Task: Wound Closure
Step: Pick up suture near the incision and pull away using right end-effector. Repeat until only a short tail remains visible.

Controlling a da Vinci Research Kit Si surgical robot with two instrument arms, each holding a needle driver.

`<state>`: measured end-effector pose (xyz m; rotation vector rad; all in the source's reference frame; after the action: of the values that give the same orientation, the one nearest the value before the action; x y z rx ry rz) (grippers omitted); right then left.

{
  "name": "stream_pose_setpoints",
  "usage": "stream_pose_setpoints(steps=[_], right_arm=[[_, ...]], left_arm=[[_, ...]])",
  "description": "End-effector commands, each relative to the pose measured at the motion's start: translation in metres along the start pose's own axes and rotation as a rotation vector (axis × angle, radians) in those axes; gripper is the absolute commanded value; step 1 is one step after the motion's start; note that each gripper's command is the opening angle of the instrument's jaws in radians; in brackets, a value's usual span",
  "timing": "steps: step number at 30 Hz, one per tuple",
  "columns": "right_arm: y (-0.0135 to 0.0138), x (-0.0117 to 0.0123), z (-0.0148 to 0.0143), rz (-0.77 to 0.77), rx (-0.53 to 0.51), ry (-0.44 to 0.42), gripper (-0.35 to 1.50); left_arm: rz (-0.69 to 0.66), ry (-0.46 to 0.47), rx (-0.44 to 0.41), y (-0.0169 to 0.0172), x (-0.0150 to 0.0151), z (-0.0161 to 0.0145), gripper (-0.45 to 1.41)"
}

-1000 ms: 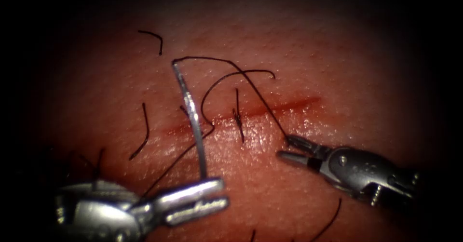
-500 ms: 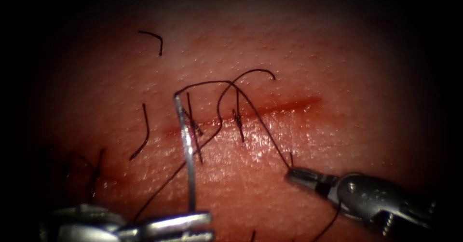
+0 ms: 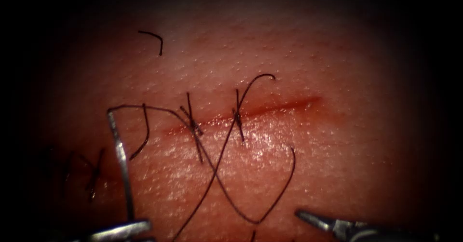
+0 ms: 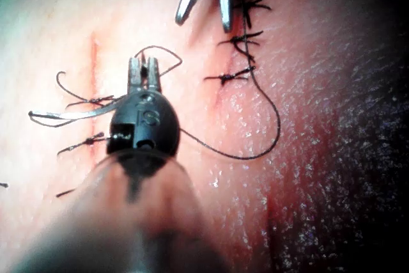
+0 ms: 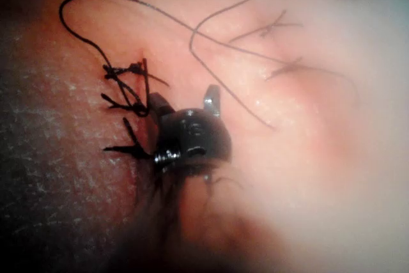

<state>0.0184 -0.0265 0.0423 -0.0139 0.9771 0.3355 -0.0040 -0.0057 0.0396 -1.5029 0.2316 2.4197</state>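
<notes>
My left tool (image 3: 143, 226) is shut on the lower end of the curved needle (image 3: 120, 160), which stands upright, free of the tissue (image 3: 337, 141), left of the cut (image 3: 279, 106). Thread (image 3: 154, 108) runs from the needle's upper end to a knotted stitch (image 3: 193, 126) on the cut, then lies in a slack loop (image 3: 251, 221) ending loose. In the left wrist view, the left tool (image 4: 144, 62) is closed and the needle (image 4: 70, 114) lies flat. My right tool (image 3: 308, 218) is low at the right; its jaws (image 4: 204, 22) (image 5: 185, 101) stand open and hold nothing.
A second stitch (image 3: 238, 115) crosses the cut to the right of the first. Cut ends of thread (image 3: 155, 37) (image 3: 143, 136) lie on the tissue at the upper left and left. Older dark stitches (image 3: 91, 174) sit at the far left. Red fluid lines the cut.
The left tool carried the needle left and down, drawing the thread's loop down onto the cut. The right tool let go of the thread end, opened and drew back down and right.
</notes>
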Motion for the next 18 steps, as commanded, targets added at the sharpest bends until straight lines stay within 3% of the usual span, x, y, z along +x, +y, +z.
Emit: stream_pose_setpoints(steps=[1, 7, 14, 18], right_arm=[[0.0025, -0.0001, 0.0009, -0.017, -0.003, -0.001, 1.48], [0.0056, -0.0001, 0.0023, -0.075, 0.007, -0.017, 1.31], [0.0072, -0.0028, 0.0072, -0.103, 0.009, -0.063, 1.40], [0.0071, -0.0045, 0.0092, -0.120, 0.059, -0.132, 1.18]], left_arm=[[-0.002, -0.002, 0.024, -0.0009, -0.0007, -0.0001, -0.45], [0.010, -0.023, 0.079, -0.0020, -0.0011, -0.0008, -0.45], [0.034, -0.007, 0.071, -0.0020, -0.0011, -0.0002, -0.45], [0.034, -0.009, 0.072, -0.0020, -0.0011, -0.0001, -0.45]])
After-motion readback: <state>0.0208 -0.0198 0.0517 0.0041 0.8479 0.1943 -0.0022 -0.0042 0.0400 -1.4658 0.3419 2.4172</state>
